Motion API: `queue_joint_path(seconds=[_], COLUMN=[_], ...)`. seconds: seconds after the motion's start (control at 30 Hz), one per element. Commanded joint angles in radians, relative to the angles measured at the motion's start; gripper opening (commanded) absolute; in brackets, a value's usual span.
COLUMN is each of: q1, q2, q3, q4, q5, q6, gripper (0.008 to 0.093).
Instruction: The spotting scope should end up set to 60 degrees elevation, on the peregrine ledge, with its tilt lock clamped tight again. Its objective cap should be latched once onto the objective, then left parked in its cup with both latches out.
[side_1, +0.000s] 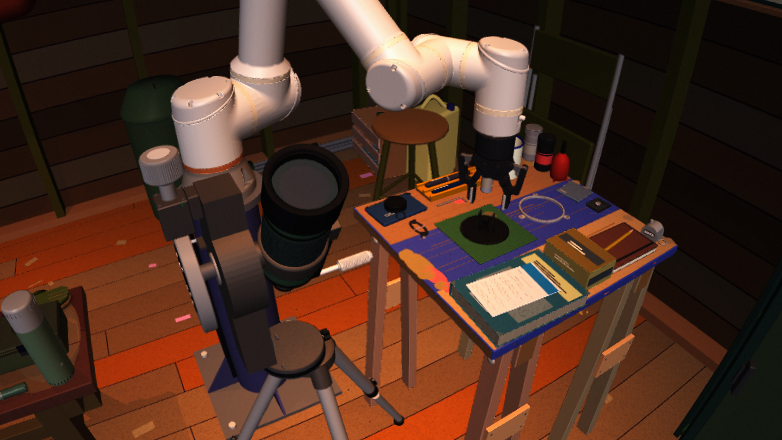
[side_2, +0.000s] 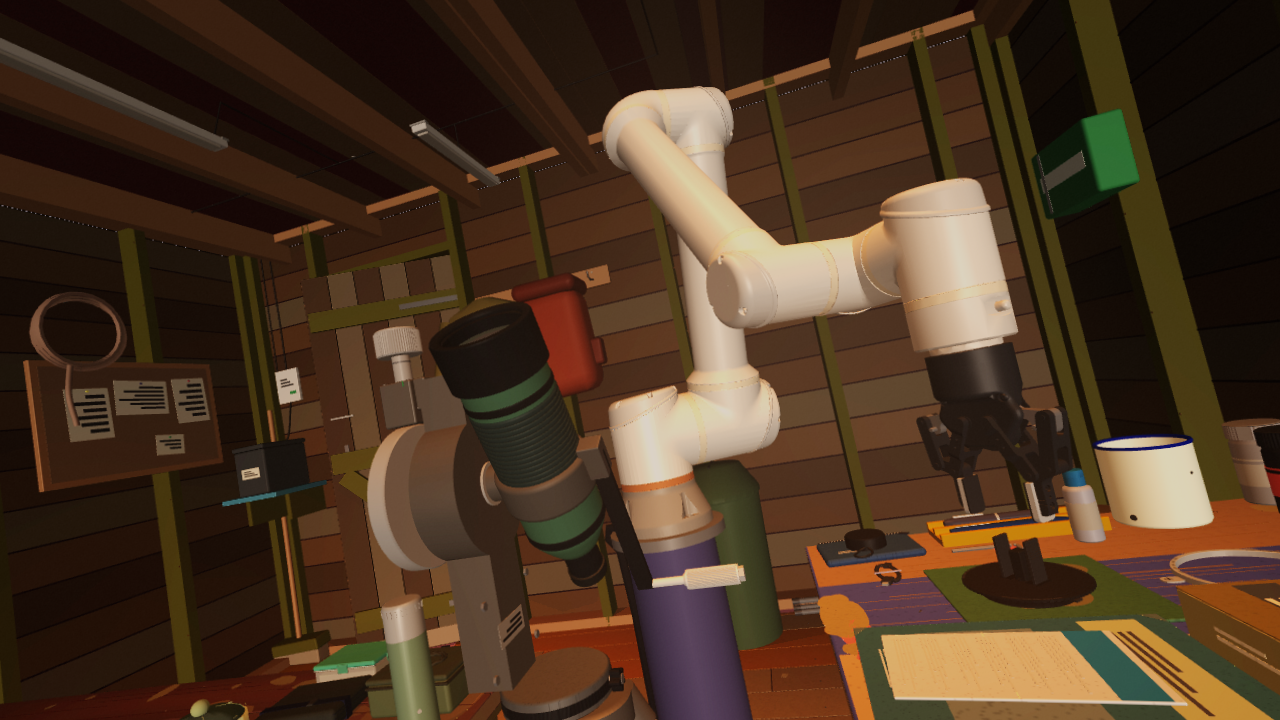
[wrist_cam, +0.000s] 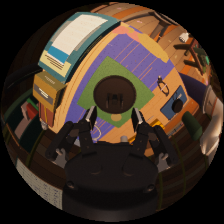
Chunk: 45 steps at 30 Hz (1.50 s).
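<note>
The dark round objective cap (side_1: 484, 228) (side_2: 1028, 582) (wrist_cam: 114, 94) lies flat on a green mat (side_1: 485, 232) on the table, two upright tabs standing at its middle. My gripper (side_1: 495, 192) (side_2: 1001, 501) (wrist_cam: 114, 115) hangs open and empty just above and behind the cap. The spotting scope (side_1: 299, 212) (side_2: 519, 439) sits on its tripod mount left of the table, tilted upward with its objective uncovered. A knurled tilt lock knob (side_1: 161, 165) (side_2: 396, 344) tops the mount, and a white handle (side_1: 346, 262) (side_2: 700, 578) sticks out below the scope.
A yellow tray (side_1: 444, 185), a small bottle (side_2: 1081, 507) and a white mug (side_2: 1153, 481) stand just behind my gripper. A wire ring (side_1: 543, 209), a small box (side_1: 579, 257), notebooks and a clipboard (side_1: 517, 293) fill the table's right and near side. A stool (side_1: 409, 128) stands behind.
</note>
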Motion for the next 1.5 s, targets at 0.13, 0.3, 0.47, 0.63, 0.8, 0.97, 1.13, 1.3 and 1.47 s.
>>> queue_joint_path(seconds=[0.13,0.3,0.47,0.63,0.8,0.97,1.13,1.3,1.47], q1=[0.0,0.0,0.0,0.0,0.0,0.0,0.0,0.0,0.0], q2=[0.009,0.021,0.033,0.046,0.056,0.063,0.067,0.068,0.068], q3=[0.003,0.008,0.013,0.017,0.021,0.023,0.024,0.024,0.024], q4=[-0.013,-0.029,-0.047,-0.064,-0.077,-0.087,-0.092,-0.093,-0.093], q5=[0.0,0.0,0.0,0.0,0.0,0.0,0.0,0.0,0.0], q6=[0.0,0.0,0.0,0.0,0.0,0.0,0.0,0.0,0.0], gripper=[0.068,0.068,0.068,0.068,0.068,0.068,0.068,0.068,0.068])
